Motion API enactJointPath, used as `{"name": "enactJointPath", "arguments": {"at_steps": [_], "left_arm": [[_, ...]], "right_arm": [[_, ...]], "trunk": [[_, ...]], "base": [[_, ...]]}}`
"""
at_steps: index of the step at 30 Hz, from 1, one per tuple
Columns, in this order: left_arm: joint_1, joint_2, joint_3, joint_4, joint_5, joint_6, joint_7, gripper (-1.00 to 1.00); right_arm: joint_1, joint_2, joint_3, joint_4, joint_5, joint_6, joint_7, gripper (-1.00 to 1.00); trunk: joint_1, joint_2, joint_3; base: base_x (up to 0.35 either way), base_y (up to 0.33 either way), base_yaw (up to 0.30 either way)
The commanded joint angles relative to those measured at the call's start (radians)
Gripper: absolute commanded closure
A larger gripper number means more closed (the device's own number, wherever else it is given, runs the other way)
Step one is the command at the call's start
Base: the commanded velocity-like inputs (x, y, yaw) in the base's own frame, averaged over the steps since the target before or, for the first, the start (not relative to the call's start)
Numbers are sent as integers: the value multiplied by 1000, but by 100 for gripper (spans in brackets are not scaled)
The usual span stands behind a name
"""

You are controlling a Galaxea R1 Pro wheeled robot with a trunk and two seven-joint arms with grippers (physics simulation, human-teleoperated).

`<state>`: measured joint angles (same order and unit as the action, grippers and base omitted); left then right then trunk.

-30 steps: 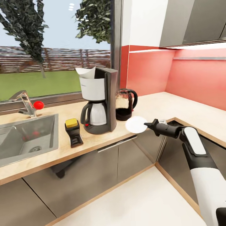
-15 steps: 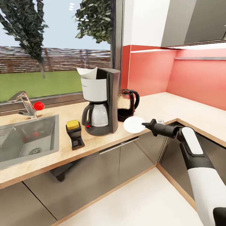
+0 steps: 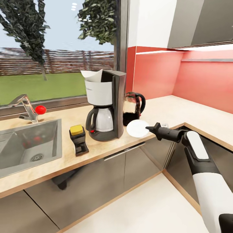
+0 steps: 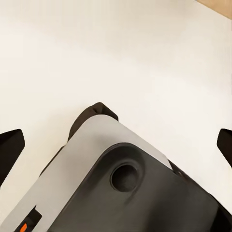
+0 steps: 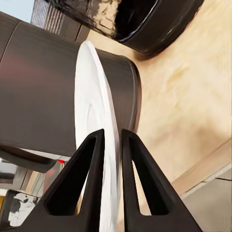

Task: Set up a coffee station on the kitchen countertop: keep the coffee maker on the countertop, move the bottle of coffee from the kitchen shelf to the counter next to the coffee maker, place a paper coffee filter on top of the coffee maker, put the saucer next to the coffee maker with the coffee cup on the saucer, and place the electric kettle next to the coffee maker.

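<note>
Carried a little closer to the coffee maker (image 3: 105,105), the saucer (image 3: 137,128), pinched by its rim in the nearly closed right hand (image 3: 149,128), could clip the electric kettle (image 3: 133,108) or slip onto the countertop (image 3: 168,110).

Steel sink (image 3: 19,142) sunk into countertop's left end, drain visible at bottom. Faucet (image 3: 25,106) behind sink at countertop's back edge, red knob (image 3: 40,109) on its right side. Window (image 3: 58,48) above back edge: trees, lawn, fence outside. Red backsplash (image 3: 181,77) along wall at right corner. Grey upper cabinets (image 3: 204,22) above backsplash. Grey base cabinets (image 3: 97,181) below front edge. Pale floor (image 3: 145,207).
</note>
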<state>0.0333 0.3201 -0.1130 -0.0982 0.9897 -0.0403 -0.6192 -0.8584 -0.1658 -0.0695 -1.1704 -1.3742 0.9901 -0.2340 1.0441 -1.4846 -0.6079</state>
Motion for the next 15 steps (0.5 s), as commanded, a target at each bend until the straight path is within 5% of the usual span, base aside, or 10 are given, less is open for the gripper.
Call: {"name": "enactJointPath", "arguments": {"at_steps": [1,15], "left_arm": [[0,0,-8,-1,6,-4,-1,-100],[0,1,-8,-1,6,-4,-1,-100]], "right_arm": [[-1,0,-1,-1,-14,2,-8,100],[-13,20,-1,0,-17,2,-82,100]], "trunk": [[0,0,-1],[0,0,-1]], "base": [[21,18,0],[3,21,0]]}}
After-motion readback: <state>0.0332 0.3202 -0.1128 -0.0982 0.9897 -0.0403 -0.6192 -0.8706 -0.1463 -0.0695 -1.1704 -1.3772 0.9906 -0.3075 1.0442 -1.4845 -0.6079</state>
